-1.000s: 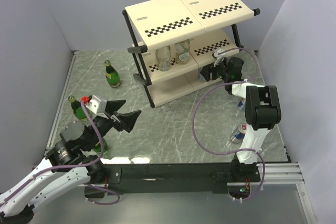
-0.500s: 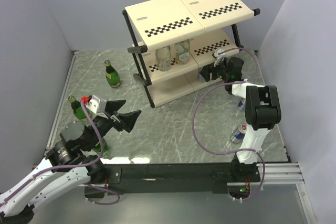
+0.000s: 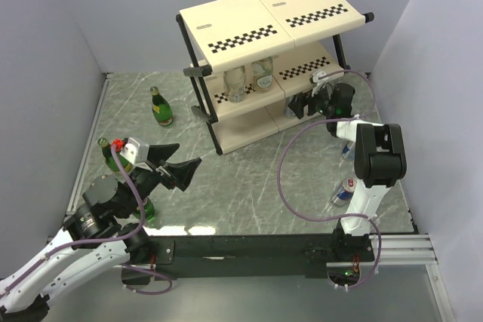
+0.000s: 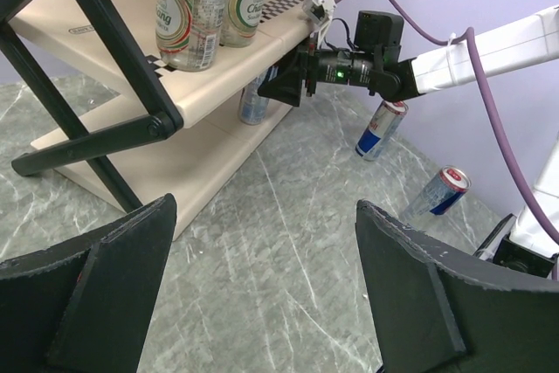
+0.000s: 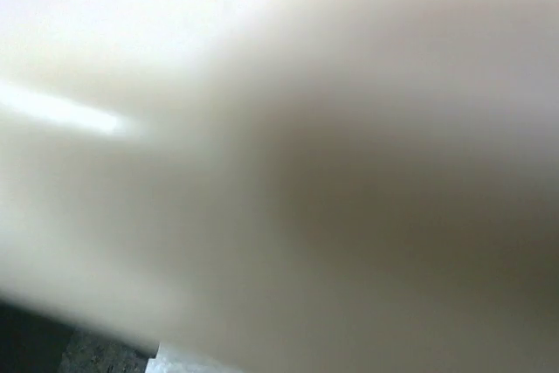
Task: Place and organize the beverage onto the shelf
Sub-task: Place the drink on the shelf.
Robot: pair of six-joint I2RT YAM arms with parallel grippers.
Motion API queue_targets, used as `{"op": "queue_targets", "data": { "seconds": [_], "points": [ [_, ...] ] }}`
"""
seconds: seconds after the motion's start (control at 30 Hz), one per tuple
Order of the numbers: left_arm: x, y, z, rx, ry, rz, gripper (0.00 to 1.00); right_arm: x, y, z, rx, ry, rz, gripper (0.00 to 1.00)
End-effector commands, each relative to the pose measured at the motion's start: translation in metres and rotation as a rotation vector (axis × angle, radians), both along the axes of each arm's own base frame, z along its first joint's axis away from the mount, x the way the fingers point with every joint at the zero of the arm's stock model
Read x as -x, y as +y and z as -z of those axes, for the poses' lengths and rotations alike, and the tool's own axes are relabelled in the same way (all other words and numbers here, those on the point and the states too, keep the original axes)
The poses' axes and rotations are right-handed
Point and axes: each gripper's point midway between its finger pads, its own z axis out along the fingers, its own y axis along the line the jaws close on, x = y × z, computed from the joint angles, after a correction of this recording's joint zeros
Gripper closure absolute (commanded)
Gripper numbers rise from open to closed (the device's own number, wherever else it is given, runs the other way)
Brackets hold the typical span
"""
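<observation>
L gripper (image 4: 262,216) hangs over the worktop (image 3: 241,179) on your left, jaws wide, nothing btwn them. R gripper (image 3: 296,105) sits at the right end of the shelf (image 3: 249,9), just beside a slim can (image 4: 255,98) on the bottom tier. Can't tell how its jaws stand. Two clear bottles (image 4: 188,15) stand on the mid tier. Two more cans (image 4: 379,128) and the green bottles (image 3: 159,106) are on the worktop.

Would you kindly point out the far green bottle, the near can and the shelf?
far green bottle (image 3: 160,111): top view, yellow label.
near can (image 3: 342,194): top view, its side.
shelf (image 3: 249,16): top view, top panel.
</observation>
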Motion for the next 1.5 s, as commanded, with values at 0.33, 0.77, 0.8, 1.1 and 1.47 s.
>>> {"op": "queue_targets", "data": {
  "seconds": [0.33,0.77,0.8,1.1,1.47],
  "points": [
    [0.007,0.003,-0.024,0.076,-0.029,0.016,0.11,0.018,-0.01,-0.054,0.024,-0.14,-0.037,0.12],
    [0.01,-0.003,-0.025,0.093,-0.022,0.053,0.11,0.035,-0.011,-0.05,0.028,-0.093,-0.065,0.11],
    [0.011,-0.002,-0.026,0.095,-0.022,0.053,0.1,0.034,-0.011,-0.049,0.025,-0.094,-0.061,0.11],
    [0.013,0.002,-0.026,0.111,-0.019,0.046,0.1,0.016,-0.015,-0.034,-0.022,-0.019,-0.004,0.1],
    [0.011,0.001,-0.027,0.103,-0.021,0.043,0.1,0.018,-0.011,-0.027,-0.046,0.06,-0.04,0.09]
  ]
}}
